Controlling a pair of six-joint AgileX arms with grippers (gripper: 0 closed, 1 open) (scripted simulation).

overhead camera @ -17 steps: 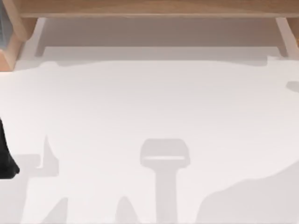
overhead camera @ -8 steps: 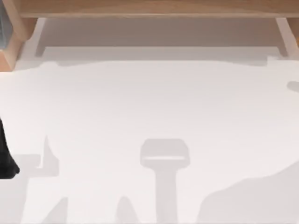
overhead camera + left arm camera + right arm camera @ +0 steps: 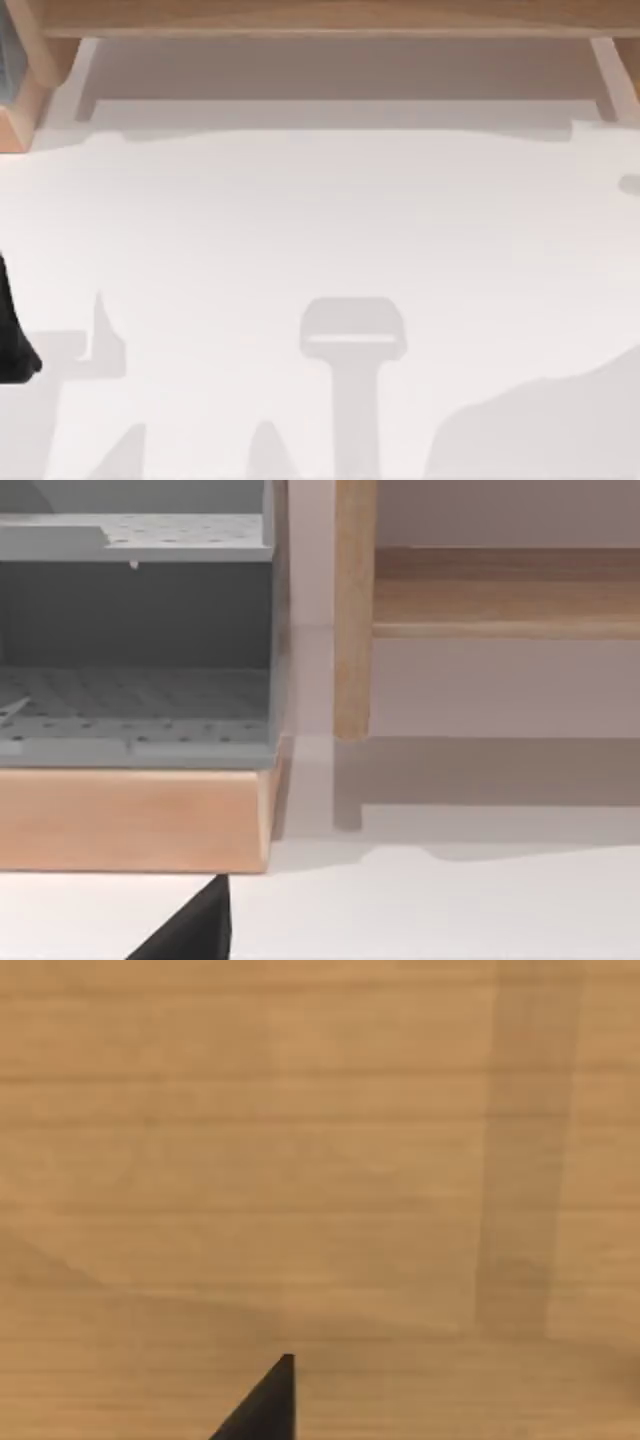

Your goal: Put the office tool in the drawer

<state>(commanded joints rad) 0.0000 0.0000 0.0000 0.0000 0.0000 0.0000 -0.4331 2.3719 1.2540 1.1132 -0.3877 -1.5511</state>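
Observation:
The office tool is out of view. A wooden cabinet [image 3: 130,820] stands at the table's far left corner, with grey perforated trays [image 3: 135,715] inside it; I cannot tell which part is the drawer. A black tip of my left gripper [image 3: 190,932] pokes in just in front of the cabinet's wooden base. A dark part of my left arm [image 3: 12,340] sits at the left edge of the top view. A black tip of my right gripper [image 3: 265,1405] hangs close over a plain wooden surface [image 3: 320,1160].
A long wooden shelf [image 3: 320,18] on legs runs along the back of the white table [image 3: 320,230], and one of its legs [image 3: 353,610] stands right beside the cabinet. Arm shadows lie across the table's front.

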